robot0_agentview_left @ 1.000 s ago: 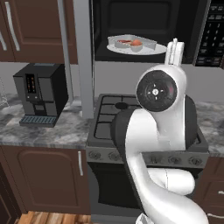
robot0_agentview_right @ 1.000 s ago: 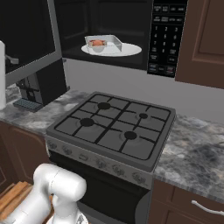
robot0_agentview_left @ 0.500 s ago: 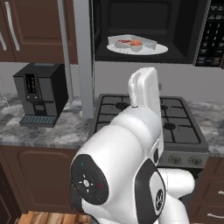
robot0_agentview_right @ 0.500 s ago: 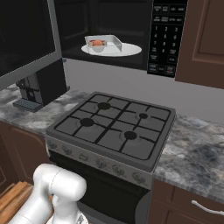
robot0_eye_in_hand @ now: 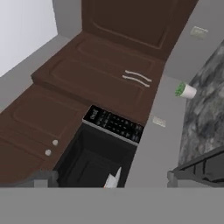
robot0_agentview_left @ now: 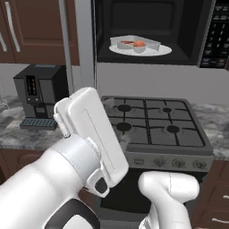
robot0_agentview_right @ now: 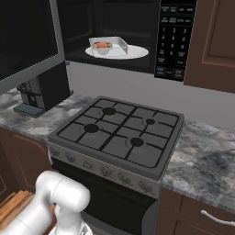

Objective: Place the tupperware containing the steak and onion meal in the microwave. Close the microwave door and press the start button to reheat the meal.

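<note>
**Already inside: one tray, one steak, one onion, door open**

We count things from left to right. At the far left of the right base view hangs one microwave door [robot0_agentview_right: 28, 39], swung wide open, its dark glass facing us; in the left base view we see it edge-on as a grey upright strip. Below it on the marbled counter [robot0_agentview_right: 209, 158] stands one black coffee machine [robot0_agentview_left: 39, 96]. Next comes one microwave [robot0_agentview_right: 176, 39], its cavity dark, with one round white turntable plate [robot0_agentview_right: 135, 52]. On that plate sits one tupperware [robot0_agentview_right: 120, 44], and in it we make out one steak [robot0_agentview_left: 127, 43] and, just beside it, one onion [robot0_agentview_left: 140, 43] (small, reddish). The keypad strip [robot0_agentview_left: 214, 33] runs down the right of the cavity. Underneath is one stove [robot0_agentview_right: 119, 133] with four burners, and brown cabinet doors [robot0_agentview_right: 215, 41] flank the oven on both sides.

In the left base view our own white arm bulks across the lower left and covers part of the counter and the stove's front corner. In the hand view the gripper [robot0_eye_in_hand: 111, 179] shows two grey fingertips [robot0_eye_in_hand: 43, 178] far apart, jaws spread wide with nothing between them, looking at the microwave and cabinets at a rolled angle, with one small potted plant [robot0_eye_in_hand: 186, 90] on the counter.
</note>
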Available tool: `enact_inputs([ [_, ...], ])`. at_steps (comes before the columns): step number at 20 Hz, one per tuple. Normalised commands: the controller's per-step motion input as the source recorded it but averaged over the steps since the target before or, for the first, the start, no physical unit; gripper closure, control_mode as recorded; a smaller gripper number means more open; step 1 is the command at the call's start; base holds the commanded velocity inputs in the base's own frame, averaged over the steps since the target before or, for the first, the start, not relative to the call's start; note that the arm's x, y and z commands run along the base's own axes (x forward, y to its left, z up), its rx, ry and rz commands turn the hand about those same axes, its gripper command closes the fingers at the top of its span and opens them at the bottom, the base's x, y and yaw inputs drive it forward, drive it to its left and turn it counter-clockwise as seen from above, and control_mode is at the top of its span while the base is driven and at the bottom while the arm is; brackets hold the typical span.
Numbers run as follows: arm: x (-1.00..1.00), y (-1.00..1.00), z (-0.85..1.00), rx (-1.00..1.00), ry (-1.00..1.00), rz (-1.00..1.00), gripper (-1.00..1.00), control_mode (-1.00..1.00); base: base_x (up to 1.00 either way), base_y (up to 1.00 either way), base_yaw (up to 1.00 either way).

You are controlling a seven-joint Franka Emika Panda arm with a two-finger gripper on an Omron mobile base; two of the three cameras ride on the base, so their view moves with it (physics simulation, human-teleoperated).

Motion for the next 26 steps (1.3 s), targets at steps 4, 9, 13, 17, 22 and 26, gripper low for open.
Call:
enact_inputs([
  [4,0.20,0.69,-0.03,-0.08,0.00,-0.12,-1.00,-1.00,0.00,0.00,0.00],
  [9,0.57,0.40,-0.04,-0.02,0.00,-0.10,-1.00,-1.00,0.00,0.00,0.00],
  [13,0.84,0.06,-0.02,0.00,0.00,-0.05,-1.00,-1.00,0.00,0.00,0.00],
  [17,0.95,0.07,-0.08,0.00,0.00,-0.02,-1.00,-1.00,0.00,0.00,0.00],
  [22,0.94,0.27,-0.18,0.00,0.00,-0.02,-1.00,-1.00,0.00,0.00,0.00],
  [26,0.73,0.04,-0.15,0.00,0.00,-0.12,-1.00,-1.00,0.00,0.00,0.00],
])
